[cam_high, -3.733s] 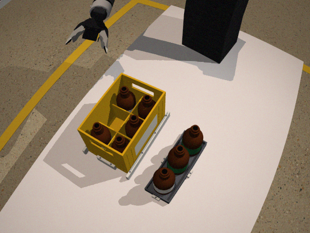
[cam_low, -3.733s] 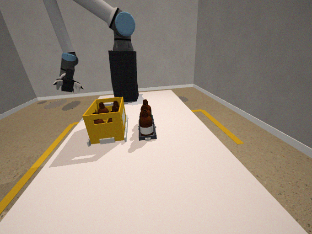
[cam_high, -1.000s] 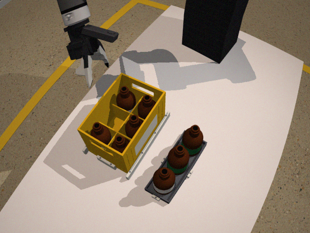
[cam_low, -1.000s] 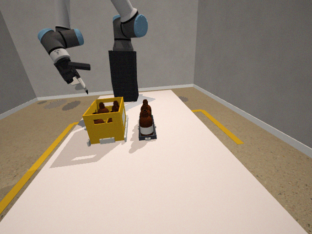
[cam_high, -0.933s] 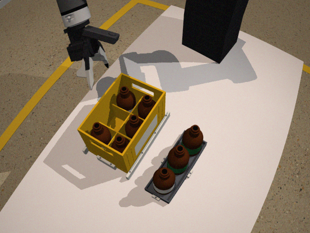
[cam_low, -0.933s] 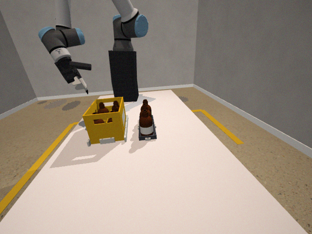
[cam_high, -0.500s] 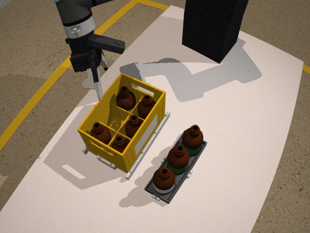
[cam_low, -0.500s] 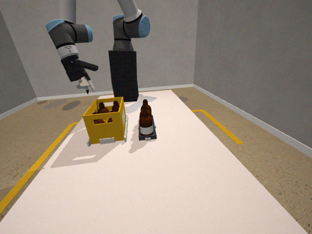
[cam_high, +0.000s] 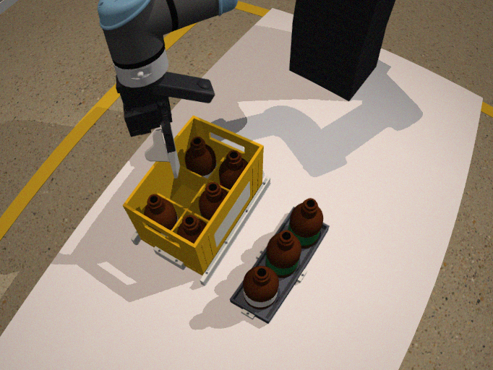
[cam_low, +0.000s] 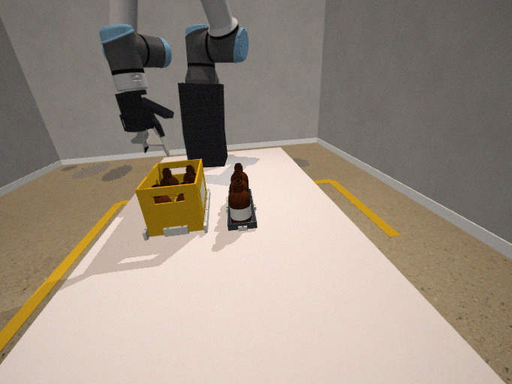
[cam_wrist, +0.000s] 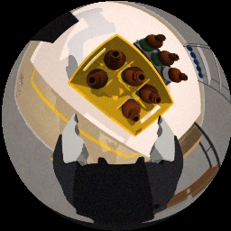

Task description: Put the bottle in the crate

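A yellow crate (cam_high: 194, 195) stands on the white table and holds several brown bottles. Its one empty slot (cam_high: 180, 187) is in the middle row, on the side away from the tray. A dark tray (cam_high: 280, 267) to the crate's right holds three upright brown bottles: two with green labels (cam_high: 306, 220) (cam_high: 283, 251) and one with a white label (cam_high: 260, 286). My gripper (cam_high: 165, 157) is open and empty, high above the crate's far left edge. In the wrist view the crate (cam_wrist: 122, 83) and the tray bottles (cam_wrist: 167, 58) lie ahead of the open fingers.
The arm's black pedestal (cam_high: 338, 43) stands at the far end of the table, behind the crate and tray. White rails (cam_high: 235, 230) run along the crate's base. A yellow floor line (cam_high: 59, 151) runs left of the table.
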`<act>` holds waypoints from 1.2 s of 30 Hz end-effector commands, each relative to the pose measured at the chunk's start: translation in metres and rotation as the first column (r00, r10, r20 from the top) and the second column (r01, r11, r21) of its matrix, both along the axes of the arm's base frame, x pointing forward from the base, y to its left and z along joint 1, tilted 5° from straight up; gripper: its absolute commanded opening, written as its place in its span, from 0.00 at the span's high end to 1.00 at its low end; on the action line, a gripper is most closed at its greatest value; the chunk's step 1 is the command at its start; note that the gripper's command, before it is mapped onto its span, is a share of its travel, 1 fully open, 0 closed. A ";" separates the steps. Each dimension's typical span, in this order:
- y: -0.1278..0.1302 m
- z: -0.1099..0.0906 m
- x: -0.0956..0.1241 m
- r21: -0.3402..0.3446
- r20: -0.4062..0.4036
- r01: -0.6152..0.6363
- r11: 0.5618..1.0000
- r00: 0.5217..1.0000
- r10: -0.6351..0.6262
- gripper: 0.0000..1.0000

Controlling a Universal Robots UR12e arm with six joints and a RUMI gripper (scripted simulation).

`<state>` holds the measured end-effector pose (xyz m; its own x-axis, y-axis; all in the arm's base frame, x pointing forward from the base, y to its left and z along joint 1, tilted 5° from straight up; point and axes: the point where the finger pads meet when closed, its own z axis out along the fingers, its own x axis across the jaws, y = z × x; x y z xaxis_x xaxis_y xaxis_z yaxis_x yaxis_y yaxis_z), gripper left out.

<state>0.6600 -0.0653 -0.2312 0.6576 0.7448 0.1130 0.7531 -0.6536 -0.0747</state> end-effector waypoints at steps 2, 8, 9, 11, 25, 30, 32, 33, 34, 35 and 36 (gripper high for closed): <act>-0.001 -0.001 0.004 -0.052 -0.009 -0.033 0.998 0.999 0.033 0.00; 0.000 -0.001 0.004 -0.053 -0.009 -0.033 0.998 0.999 0.033 1.00; 0.000 -0.001 0.004 -0.053 -0.009 -0.033 0.998 0.999 0.033 1.00; 0.000 -0.001 0.004 -0.053 -0.009 -0.033 0.998 0.999 0.033 1.00; 0.000 -0.001 0.004 -0.053 -0.009 -0.033 0.998 0.999 0.033 1.00; 0.000 -0.001 0.004 -0.053 -0.009 -0.033 0.998 0.999 0.033 1.00; 0.000 -0.001 0.004 -0.053 -0.009 -0.033 0.998 0.999 0.033 1.00; 0.000 -0.001 0.004 -0.053 -0.009 -0.033 0.998 0.999 0.033 1.00; 0.000 -0.001 0.004 -0.053 -0.009 -0.033 0.998 0.999 0.033 1.00; 0.000 -0.001 0.004 -0.053 -0.009 -0.033 0.998 0.999 0.033 1.00; 0.000 -0.001 0.004 -0.053 -0.009 -0.033 0.998 0.999 0.033 1.00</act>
<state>0.6610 -0.0656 -0.2328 0.6357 0.7691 0.0668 0.7720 -0.6336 -0.0517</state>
